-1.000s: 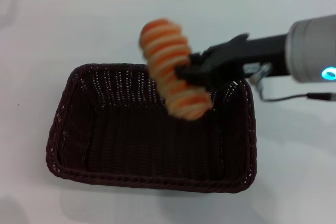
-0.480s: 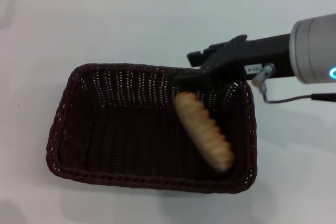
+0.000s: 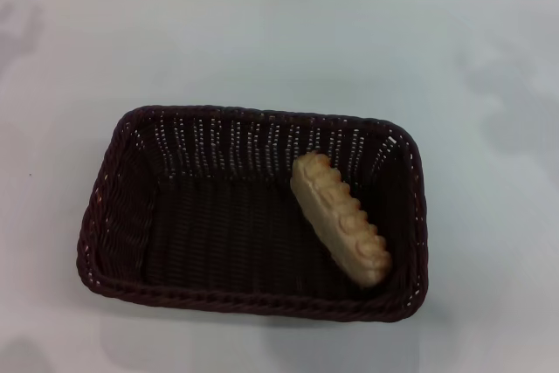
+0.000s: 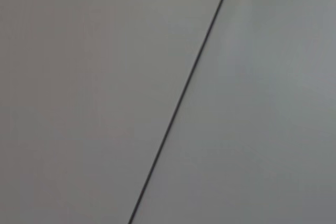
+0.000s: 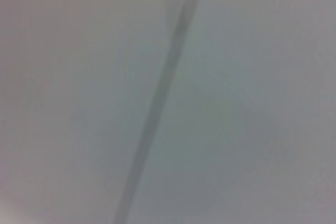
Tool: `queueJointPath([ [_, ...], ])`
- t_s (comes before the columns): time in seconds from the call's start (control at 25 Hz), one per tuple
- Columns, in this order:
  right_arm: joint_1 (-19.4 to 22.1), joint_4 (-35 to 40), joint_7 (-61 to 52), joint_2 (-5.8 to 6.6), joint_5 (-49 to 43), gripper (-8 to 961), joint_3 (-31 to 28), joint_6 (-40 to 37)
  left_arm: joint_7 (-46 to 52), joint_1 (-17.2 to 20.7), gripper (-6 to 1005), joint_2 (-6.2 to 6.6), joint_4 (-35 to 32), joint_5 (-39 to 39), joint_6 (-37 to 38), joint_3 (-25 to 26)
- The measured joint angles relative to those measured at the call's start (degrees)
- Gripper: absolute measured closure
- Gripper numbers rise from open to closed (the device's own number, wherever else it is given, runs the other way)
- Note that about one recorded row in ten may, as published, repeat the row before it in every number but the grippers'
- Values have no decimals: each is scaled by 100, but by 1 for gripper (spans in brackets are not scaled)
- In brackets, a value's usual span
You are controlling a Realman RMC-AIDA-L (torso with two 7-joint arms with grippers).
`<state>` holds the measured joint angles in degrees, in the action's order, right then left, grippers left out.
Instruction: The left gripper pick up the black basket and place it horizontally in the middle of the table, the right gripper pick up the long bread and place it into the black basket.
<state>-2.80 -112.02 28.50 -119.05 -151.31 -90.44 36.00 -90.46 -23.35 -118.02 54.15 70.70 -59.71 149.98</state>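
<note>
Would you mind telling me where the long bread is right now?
In the head view, the long bread lies slantwise inside the black basket, in its right half, on the white table.

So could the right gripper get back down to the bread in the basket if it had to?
Probably yes. The bread lies uncovered, slantwise in the right half of the basket, open from above with nothing over it. The basket's right wall stands close beside it, though. The right gripper itself is out of view.
</note>
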Motion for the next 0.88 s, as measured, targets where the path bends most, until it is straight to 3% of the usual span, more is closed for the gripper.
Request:
queueJointPath([
  [0.16,426,717,66,-1,6,385,104,-1993,-410,-116,503,11,-540,-112,-6,41],
  [0.24,523,1254,60,-3,6,385,254,-2985,-410,-116,503,11,-540,-112,-6,41],
  [0.4,552,2199,-21,-10,11,385,515,-4613,-1133,-158,502,3,-1146,-557,-76,11],
  [0.68,404,3322,-1096,5,15,385,482,-5977,-2266,-166,501,-26,-1758,-779,-622,42],
  [0.88,286,3756,-1467,7,15,385,315,-6316,-3238,-162,500,-40,-2205,-957,-1089,44],
])
